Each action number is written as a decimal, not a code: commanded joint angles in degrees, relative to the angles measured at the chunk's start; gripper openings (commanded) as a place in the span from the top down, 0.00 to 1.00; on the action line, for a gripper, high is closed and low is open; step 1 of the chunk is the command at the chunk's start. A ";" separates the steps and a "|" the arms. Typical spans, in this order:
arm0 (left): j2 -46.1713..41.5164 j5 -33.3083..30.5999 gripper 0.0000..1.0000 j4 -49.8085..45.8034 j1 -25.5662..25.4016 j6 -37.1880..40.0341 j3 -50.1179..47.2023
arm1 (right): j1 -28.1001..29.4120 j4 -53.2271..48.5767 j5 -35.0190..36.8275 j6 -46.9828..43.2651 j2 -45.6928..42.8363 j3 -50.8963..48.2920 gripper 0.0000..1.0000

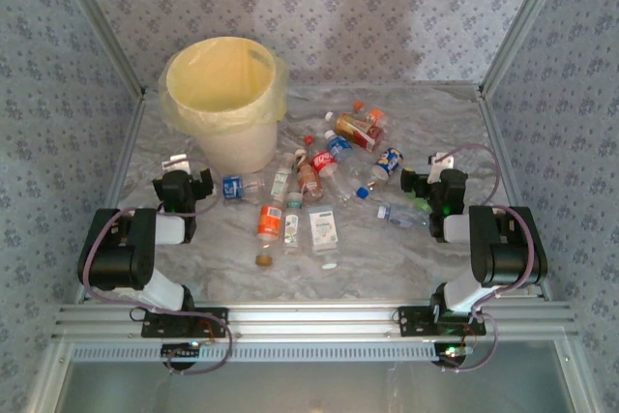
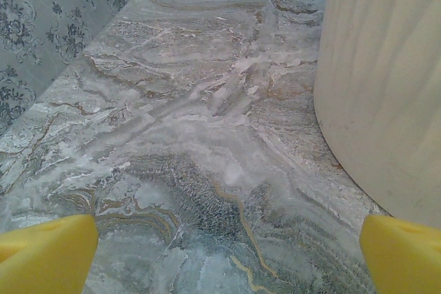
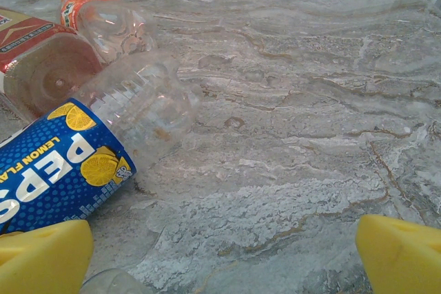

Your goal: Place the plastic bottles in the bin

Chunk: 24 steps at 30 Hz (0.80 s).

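About a dozen bottles (image 1: 319, 181) lie scattered on the counter (image 1: 387, 258), just right of the bin (image 1: 237, 147) at its back left. My left fingers (image 2: 48, 253) and right fingers (image 3: 400, 256) stand wide apart, empty. The round blue-labelled bottle (image 3: 62, 170) near my right fingers may roll away if nudged off-centre.

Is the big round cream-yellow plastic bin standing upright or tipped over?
Upright: the cream-yellow plastic bin stands on its base, bag-lined mouth facing up.
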 commanded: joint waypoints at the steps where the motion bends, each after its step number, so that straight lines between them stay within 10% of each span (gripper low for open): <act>1: -0.36 0.37 0.02 2.28 0.09 0.64 0.72 | -0.11 -0.35 0.87 0.43 -0.37 0.55 0.00; 15: -26.26 -6.39 0.02 -24.80 -0.27 -8.15 2.76 | 1.42 -16.33 5.15 4.84 -20.91 1.78 0.00; 24: -40.65 -4.07 0.02 -59.14 -0.29 -31.28 10.32 | -0.90 -66.05 2.78 38.12 -28.85 17.47 0.00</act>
